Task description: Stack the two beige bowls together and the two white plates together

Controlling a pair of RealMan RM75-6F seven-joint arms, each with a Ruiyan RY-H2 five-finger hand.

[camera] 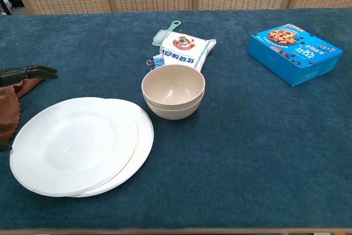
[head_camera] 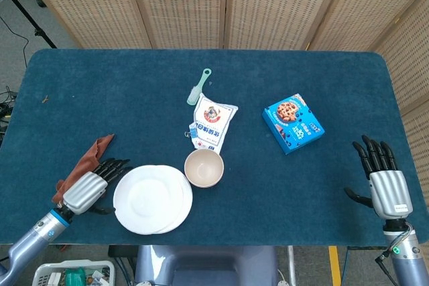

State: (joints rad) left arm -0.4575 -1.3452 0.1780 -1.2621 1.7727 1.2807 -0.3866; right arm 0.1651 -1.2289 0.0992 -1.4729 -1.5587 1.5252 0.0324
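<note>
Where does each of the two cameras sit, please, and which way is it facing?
Head view: high above the near table edge, looking steeply down on the whole dark blue cloth-covered table; shows the left robot hand and right robot hand, both empty.
Chest view: low at the near edge, looking across the tabletop toward the wicker screen; only the left robot hand's dark fingertips show.
Both share the stacked white round plates, nested beige bowls and blue cookie box.

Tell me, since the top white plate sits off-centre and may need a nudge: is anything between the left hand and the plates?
Nothing visible lies between them. The left hand hovers just left of the two stacked round white plates, over the crumpled brown rag; the rag lies under and beyond the hand, not in the gap.
</note>
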